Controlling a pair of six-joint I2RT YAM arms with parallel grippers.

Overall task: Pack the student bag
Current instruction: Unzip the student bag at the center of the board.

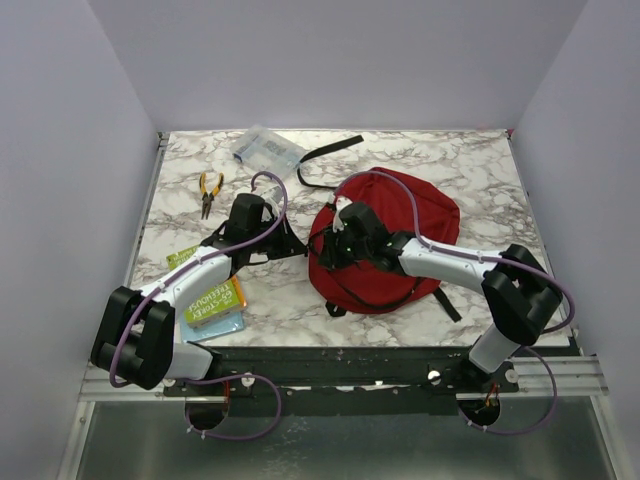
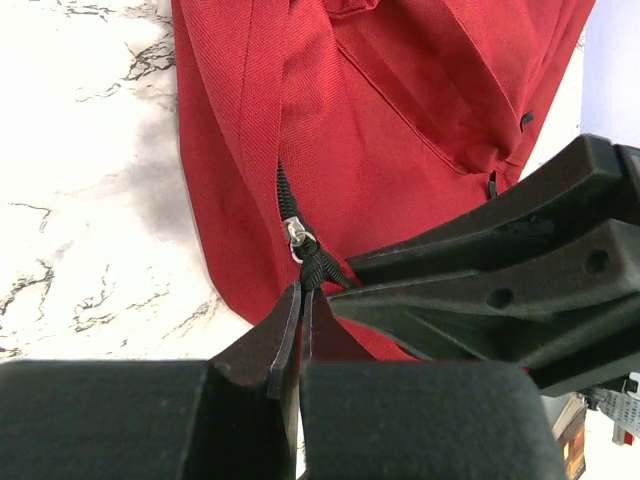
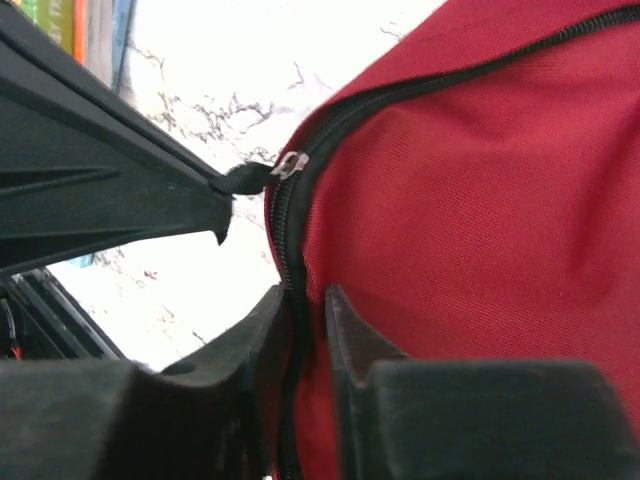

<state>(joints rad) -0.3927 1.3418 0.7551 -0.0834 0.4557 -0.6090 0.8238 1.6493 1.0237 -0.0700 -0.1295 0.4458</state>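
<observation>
Student bag point(image 1: 410, 225): lying flat on the marble table point(image 1: 470, 170), right of centre, with its left edge sitting between the two grippers.
Left gripper point(image 2: 302, 298): fingers pressing together on the black zip pull point(image 2: 318, 268) at the bag's edge.
Right gripper point(image 3: 305, 305): fingers clamping the bag's zipped seam, with black zip tape and red cloth filling the gap between them.
Hidden: in the top view the right wrist is covering its fingertips, so that grip is showing only in the wrist views. The right arm is lying across the bag's near side.
Cut off: the bag is running out of frame in both wrist views, and the grippers' own black bodies are blocking the lower part of each.
Hard to make out: whether the zip is standing open or closed beyond the silver zip slider point(image 2: 295, 232). Nothing of the bag's inside is showing.
Far left: pliers point(image 1: 209, 192) with yellow handles are lying apart from the bag.
Far edge: a clear packet point(image 1: 266, 148) is resting there, its contents too small to tell.
Strap: a black strap point(image 1: 325, 165) is trailing from the bag toward the far edge.
Near left: flat books point(image 1: 215, 303) with green and orange covers are lying stacked, with the left arm passing over their far corner.
</observation>
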